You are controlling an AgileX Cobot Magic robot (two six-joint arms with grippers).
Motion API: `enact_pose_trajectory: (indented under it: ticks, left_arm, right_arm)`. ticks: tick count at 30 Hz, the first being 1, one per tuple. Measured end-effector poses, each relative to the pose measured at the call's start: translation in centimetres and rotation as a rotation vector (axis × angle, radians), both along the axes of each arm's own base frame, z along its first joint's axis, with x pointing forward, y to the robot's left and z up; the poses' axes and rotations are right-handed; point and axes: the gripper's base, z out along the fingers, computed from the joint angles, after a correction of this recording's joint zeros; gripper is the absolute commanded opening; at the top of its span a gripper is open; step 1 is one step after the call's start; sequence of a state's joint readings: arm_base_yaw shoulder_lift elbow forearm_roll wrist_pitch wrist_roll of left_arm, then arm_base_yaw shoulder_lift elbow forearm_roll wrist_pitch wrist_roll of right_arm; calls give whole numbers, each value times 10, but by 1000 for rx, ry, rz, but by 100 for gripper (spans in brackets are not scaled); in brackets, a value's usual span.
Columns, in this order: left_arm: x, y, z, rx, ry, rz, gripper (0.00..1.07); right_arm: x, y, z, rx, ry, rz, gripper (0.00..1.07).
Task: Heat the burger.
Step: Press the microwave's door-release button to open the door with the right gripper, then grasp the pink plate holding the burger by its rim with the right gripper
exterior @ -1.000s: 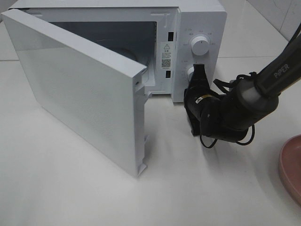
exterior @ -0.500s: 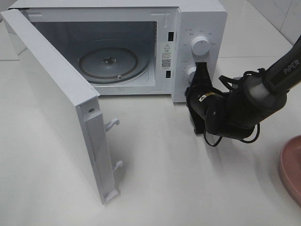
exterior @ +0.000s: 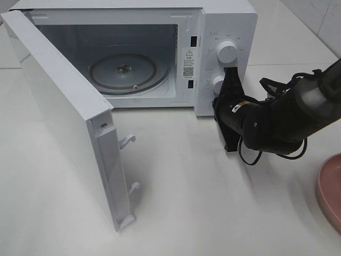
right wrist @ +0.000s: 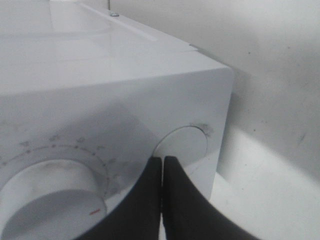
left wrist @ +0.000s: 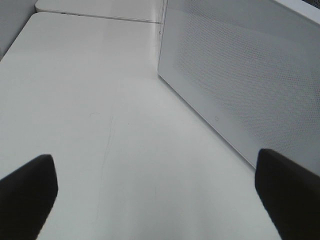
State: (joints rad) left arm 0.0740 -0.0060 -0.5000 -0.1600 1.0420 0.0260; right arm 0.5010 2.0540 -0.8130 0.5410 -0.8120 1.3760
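The burger is out of view in every frame. The white microwave [exterior: 229,21] stands at the back with its door [exterior: 58,122] swung wide open to the left, baring the glass turntable [exterior: 125,72], which has nothing on it. My right gripper [exterior: 230,72] is shut, its tips against the control panel beside the lower knob [exterior: 217,84]. In the right wrist view the closed fingertips [right wrist: 162,159] rest at the edge of a round knob [right wrist: 182,145]. My left gripper [left wrist: 157,195] is open over bare table, holding nothing, next to the door's dotted outer face [left wrist: 240,75].
A pink plate [exterior: 330,192] lies at the right edge of the table. The open door juts far out over the table's left half. The upper dial [exterior: 227,52] sits above the gripper tips. White tabletop [exterior: 213,213] stretches in front.
The microwave door has swung from partly open to wide open, exposing the turntable. My right arm has shifted slightly to the right, still shut at the panel.
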Motion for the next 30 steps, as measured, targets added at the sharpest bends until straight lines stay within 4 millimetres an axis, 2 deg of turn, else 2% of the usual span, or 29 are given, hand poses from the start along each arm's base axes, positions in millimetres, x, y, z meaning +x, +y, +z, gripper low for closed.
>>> enact_pose_trajectory:
  ticks: [12, 18, 26, 30]
  left_arm:
    - [0, 0, 0, 0, 0, 0, 100]
    - [0, 0, 0, 0, 0, 0, 100]
    - [0, 0, 0, 0, 0, 0, 100]
    - [0, 0, 0, 0, 0, 0, 100]
  right_arm:
    - [-14, -5, 0, -25, 61, 29, 0]
    - [-22, -8, 12, -52, 63, 60, 0]
    - [-36, -9, 26, -144, 127, 171, 0]
    - [-44, -8, 33, -251, 172, 297, 0]
